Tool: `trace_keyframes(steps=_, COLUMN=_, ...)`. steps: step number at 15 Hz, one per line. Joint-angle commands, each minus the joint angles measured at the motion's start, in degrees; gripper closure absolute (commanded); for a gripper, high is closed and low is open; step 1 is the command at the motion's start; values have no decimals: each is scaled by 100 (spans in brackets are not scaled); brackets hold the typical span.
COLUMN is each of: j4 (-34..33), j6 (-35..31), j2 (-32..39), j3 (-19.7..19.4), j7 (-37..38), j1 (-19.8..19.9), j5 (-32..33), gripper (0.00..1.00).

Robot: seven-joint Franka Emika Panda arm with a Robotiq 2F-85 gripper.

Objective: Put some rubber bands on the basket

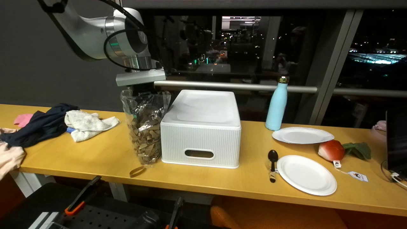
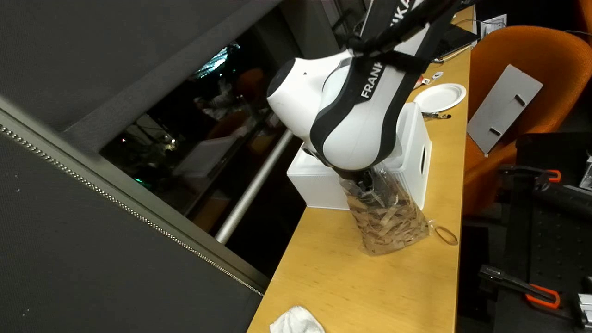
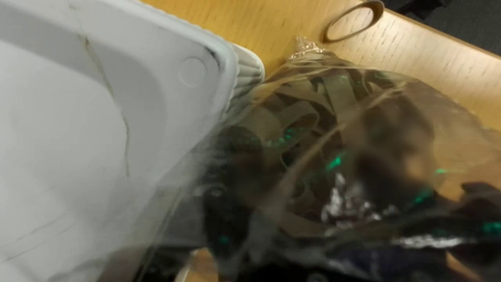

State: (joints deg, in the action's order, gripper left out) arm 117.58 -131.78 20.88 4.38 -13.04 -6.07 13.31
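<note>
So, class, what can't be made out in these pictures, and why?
Gripper: wrist view; blurred behind the plastic bag, so its grip is unclear.
Rubber bands: both exterior views; they overlap, so can't be counted.
White ribbed basket: both exterior views; its walls and top hide nearly all the inside.
Larger white tag: in an exterior view, print too small to read.
Peach cloth: in an exterior view, cut off by the left edge.

Rubber bands (image 1: 148, 146) tan-brn, bag (image 1: 162, 101) clear. Box (image 1: 202, 138) wht, vert. ribs on sides. Bottle (image 1: 277, 108) lt blue. Plates (image 1: 306, 175) wht. Toy veg (image 1: 331, 150) red/wht, grn leaves (image 1: 361, 150). Table (image 1: 92, 156) yel-brn, wood grain. Chair (image 2: 552, 64) orng.
</note>
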Motion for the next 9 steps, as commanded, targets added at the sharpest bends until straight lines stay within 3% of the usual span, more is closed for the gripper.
trace_keyframes(steps=1, j4=-71, j6=-97, j2=81, j3=11, j7=-47, j1=50, j5=39, gripper=51)
trace_keyframes(steps=7, j4=-62, j6=-15, j2=12, j3=34, j7=-60, j1=49, j5=-1, gripper=95)
trace_keyframes(steps=9, j4=-54, j6=16, j2=-47, j3=30, j7=-23, j1=38, j5=3, gripper=100)
